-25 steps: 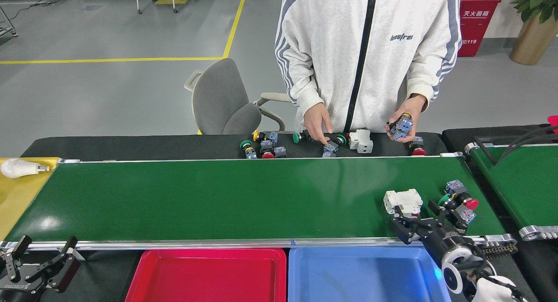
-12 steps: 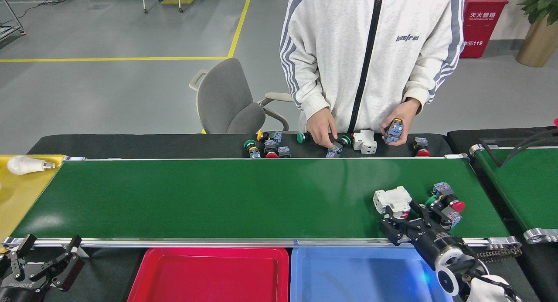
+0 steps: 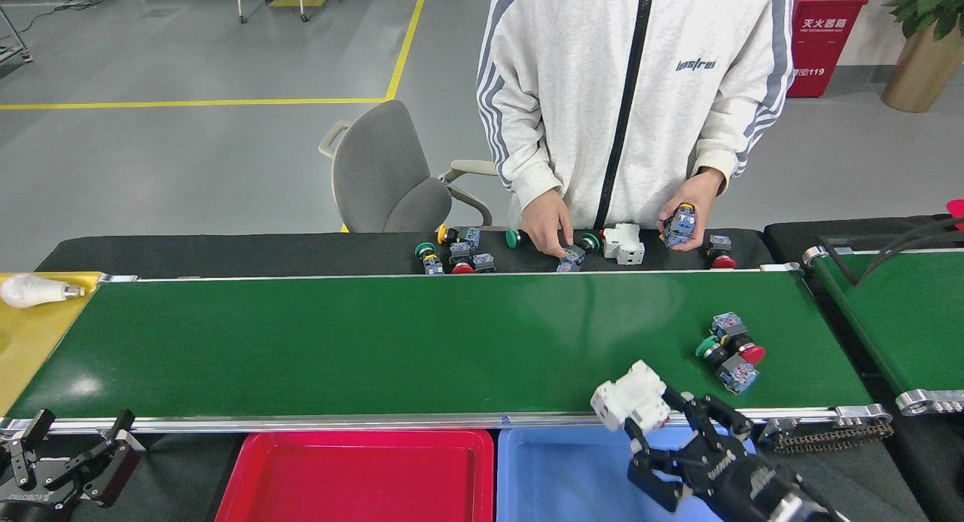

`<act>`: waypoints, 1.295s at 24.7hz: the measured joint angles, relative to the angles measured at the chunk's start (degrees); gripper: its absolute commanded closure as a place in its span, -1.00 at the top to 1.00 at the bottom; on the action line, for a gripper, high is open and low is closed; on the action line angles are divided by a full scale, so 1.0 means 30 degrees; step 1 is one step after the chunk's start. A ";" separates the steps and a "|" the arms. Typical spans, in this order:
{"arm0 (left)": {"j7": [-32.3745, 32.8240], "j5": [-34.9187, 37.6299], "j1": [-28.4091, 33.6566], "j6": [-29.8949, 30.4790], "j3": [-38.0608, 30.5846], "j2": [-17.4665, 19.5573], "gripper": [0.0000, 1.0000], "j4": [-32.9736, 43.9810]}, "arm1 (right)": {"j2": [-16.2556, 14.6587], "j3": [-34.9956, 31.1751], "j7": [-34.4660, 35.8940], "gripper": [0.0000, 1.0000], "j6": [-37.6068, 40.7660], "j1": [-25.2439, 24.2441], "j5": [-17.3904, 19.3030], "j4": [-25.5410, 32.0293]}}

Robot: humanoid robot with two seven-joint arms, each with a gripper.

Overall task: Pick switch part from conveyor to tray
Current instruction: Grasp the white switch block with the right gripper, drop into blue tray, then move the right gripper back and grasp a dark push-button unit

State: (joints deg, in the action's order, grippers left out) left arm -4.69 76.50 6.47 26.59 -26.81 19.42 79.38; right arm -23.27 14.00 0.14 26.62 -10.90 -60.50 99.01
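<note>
Our right fingers (image 3: 654,431) are clamped on the white switch part (image 3: 631,405), at their 11 o'clock. The blue tray (image 3: 557,477) sits just under it. Our left fingers (image 3: 71,447) are apart, far off.

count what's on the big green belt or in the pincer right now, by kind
White breaker-style part, held in the right pincer over the belt's near rail: 1
Red-capped pushbutton switch on the conveyor: 1
Green-capped pushbutton switch on the conveyor: 1
Total: 3
</note>
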 measured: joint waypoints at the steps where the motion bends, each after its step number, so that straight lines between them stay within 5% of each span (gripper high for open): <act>1: -0.0001 0.0000 0.0005 0.0000 -0.0049 0.0000 1.00 0.0000 | -0.0002 -0.0106 0.0096 1.00 0.0104 -0.0302 -0.0003 -0.0031; 5: -0.0001 0.0000 0.0006 0.0000 -0.0082 0.0001 1.00 0.0018 | 0.0167 -0.1477 0.0310 0.98 -0.0382 -0.0532 0.0142 -0.0049; 9: 0.0000 -0.0002 0.0006 -0.0002 -0.0081 0.0001 1.00 0.0035 | 0.2288 -0.1989 0.0502 0.98 -0.7441 -0.0482 0.0146 -0.0045; 14: 0.0002 -0.0002 0.0010 -0.0077 0.0007 0.0003 1.00 0.0009 | 0.2428 -0.1196 0.0571 0.98 -1.2838 -0.0187 -0.0199 -0.0050; 25: 0.0051 -0.0001 0.0014 0.0032 0.0806 -0.0003 1.00 0.0025 | 0.2631 0.2091 -0.2166 0.98 -1.3522 0.5029 -0.1189 -0.3214; 32: 0.0051 -0.0002 0.0006 0.0044 0.0859 -0.0004 1.00 0.0037 | 0.3974 0.3197 -0.2481 0.99 -1.3576 0.6959 -0.1287 -0.5309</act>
State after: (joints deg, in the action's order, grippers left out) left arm -4.54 76.49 6.49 26.72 -24.23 19.41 79.49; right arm -11.35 23.59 -7.30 -14.11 9.98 -64.36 83.08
